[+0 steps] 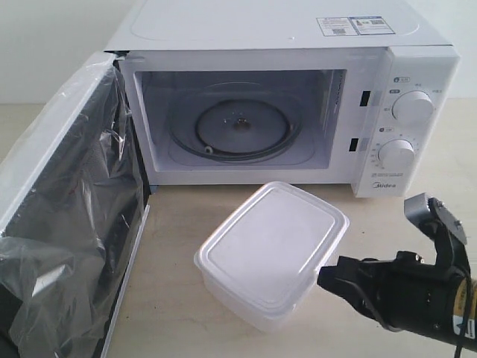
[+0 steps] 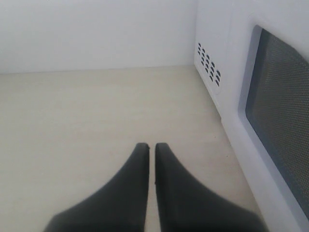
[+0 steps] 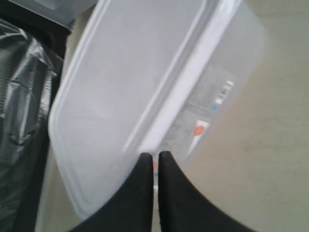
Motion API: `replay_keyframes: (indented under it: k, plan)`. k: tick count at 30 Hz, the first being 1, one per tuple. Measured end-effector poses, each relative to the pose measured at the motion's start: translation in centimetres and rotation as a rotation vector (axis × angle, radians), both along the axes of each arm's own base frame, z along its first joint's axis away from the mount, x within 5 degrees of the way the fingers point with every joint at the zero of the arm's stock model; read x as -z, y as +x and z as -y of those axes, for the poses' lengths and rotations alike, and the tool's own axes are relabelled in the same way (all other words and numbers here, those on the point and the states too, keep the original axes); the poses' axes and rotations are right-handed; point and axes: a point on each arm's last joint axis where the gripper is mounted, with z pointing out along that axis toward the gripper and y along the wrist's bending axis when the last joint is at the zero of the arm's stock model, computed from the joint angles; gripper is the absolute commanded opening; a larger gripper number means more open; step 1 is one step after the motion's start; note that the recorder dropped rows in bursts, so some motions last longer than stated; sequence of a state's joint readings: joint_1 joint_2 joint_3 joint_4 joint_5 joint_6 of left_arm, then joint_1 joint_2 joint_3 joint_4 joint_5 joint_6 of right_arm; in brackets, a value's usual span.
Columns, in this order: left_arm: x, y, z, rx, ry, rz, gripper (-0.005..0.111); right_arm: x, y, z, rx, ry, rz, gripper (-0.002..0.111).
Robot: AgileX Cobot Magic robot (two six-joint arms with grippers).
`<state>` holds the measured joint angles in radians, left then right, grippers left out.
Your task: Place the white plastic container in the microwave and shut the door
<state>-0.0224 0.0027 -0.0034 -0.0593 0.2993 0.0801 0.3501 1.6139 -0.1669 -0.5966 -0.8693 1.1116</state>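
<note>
The white plastic container [image 1: 276, 250] sits tilted on the table in front of the microwave [image 1: 298, 30], lid on. My right gripper [image 1: 326, 277] comes in from the near right and is shut on nothing, with the container's [image 3: 120, 87] rim just beside the fingertips [image 3: 154, 155]. The door [image 1: 67, 224] stands wide open at the left, draped in clear film, and the cavity with its glass turntable [image 1: 238, 127] is empty. My left gripper [image 2: 152, 146] is shut on nothing above bare table, outside the door [image 2: 280, 111]. It does not show in the exterior view.
The microwave's dials [image 1: 412, 107] and control panel are on its right side. Its vented side wall [image 2: 208, 63] and a white back wall bound the left gripper's space. The film-covered door [image 3: 19, 121] lies close to the container's left.
</note>
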Motion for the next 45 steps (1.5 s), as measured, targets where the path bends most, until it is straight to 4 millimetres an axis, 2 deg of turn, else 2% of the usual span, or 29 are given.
replay_keyframes:
  k: [9,12,19,21,24,26,34,45]
  plan:
    - [0.0,0.0,0.0,0.000,0.000,0.000,0.004,-0.5,-0.1,-0.2,0.041,0.184,0.006,0.000]
    - [0.0,0.0,0.0,0.000,0.000,0.000,0.004,0.3,-0.5,1.3,0.115,0.238,-0.030,0.000]
    - [0.0,0.0,0.0,0.000,0.000,0.000,0.004,2.6,-0.9,1.4,0.125,0.233,-0.173,0.000]
    - [0.0,0.0,0.0,0.000,0.000,0.000,0.004,2.5,-0.4,1.4,0.131,0.240,-0.164,0.006]
    - [0.0,0.0,0.0,0.000,0.000,0.000,0.004,2.2,0.5,1.0,0.122,0.275,-0.154,0.032]
    - [0.0,0.0,0.0,0.000,0.000,0.000,0.004,2.2,0.5,1.0,0.116,0.280,-0.156,0.040]
    - [0.0,0.0,0.0,0.000,0.000,0.000,0.004,2.1,0.6,0.9,0.107,0.280,-0.149,0.041]
    - [0.0,0.0,0.0,0.000,0.000,0.000,0.004,1.7,2.0,0.6,0.130,0.340,-0.158,0.041]
